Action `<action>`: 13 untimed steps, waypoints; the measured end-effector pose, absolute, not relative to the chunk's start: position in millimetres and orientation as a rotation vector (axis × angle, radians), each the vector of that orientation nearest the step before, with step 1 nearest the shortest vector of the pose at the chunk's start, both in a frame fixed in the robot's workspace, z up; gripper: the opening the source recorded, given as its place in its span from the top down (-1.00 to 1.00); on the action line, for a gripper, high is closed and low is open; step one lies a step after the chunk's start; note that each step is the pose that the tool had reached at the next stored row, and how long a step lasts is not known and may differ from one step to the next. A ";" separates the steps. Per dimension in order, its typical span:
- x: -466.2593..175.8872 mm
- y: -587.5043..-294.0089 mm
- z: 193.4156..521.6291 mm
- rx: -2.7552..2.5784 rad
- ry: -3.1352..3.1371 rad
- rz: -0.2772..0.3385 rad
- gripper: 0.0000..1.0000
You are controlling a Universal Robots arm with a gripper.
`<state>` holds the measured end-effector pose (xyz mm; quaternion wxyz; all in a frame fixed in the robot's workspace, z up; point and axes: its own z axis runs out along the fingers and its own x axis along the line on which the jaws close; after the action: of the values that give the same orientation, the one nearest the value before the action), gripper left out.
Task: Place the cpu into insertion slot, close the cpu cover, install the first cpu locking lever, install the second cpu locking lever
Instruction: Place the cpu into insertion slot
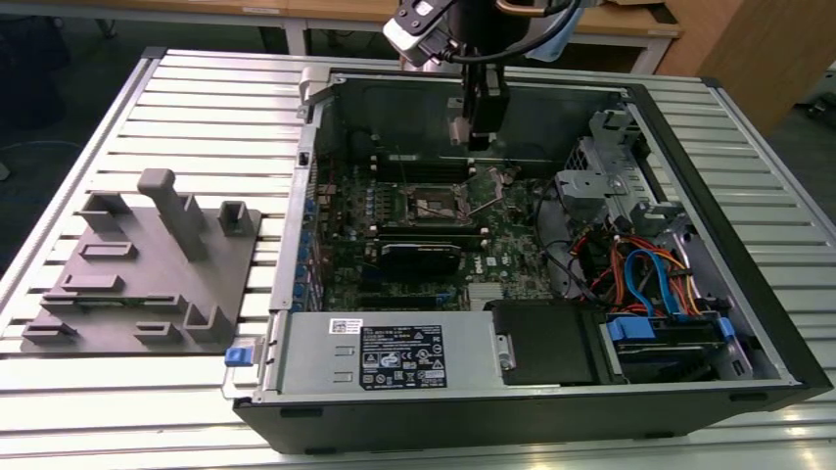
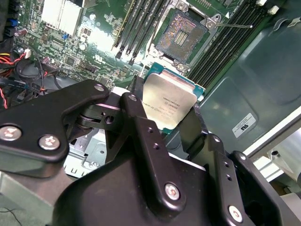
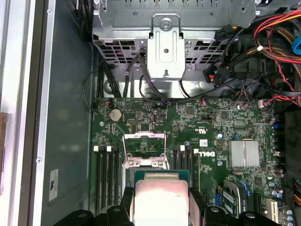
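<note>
Gripper clamped on the cpu by two opposite edges, above the green motherboard; insertion slot near, contacts exposed.

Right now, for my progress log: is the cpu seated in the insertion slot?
No, the second wrist view shows the gripper holding the cpu, the insertion slot empty.

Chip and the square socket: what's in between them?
Nothing blocks the way. In the second wrist view, only a sliver of green board lies between chip and socket.
</note>
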<state>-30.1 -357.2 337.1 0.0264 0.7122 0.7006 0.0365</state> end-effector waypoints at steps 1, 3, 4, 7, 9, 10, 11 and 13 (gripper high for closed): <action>-30.1 -357.2 336.9 2.201 2.165 0.113 -0.08; -30.1 -357.2 336.5 2.201 2.165 0.113 -0.08; -30.1 -357.2 336.2 2.201 2.165 0.113 -0.08; -30.1 -357.2 335.4 2.201 2.165 0.113 -0.08; -30.1 -357.2 334.8 2.201 2.165 0.113 -0.08; -30.1 -357.2 334.5 2.201 2.165 0.113 -0.08; -30.1 -357.2 334.2 2.201 2.165 0.113 -0.08; -30.1 -357.2 333.7 2.201 2.165 0.113 -0.08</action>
<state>-30.1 -357.2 333.7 0.0264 0.7122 0.7006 0.0365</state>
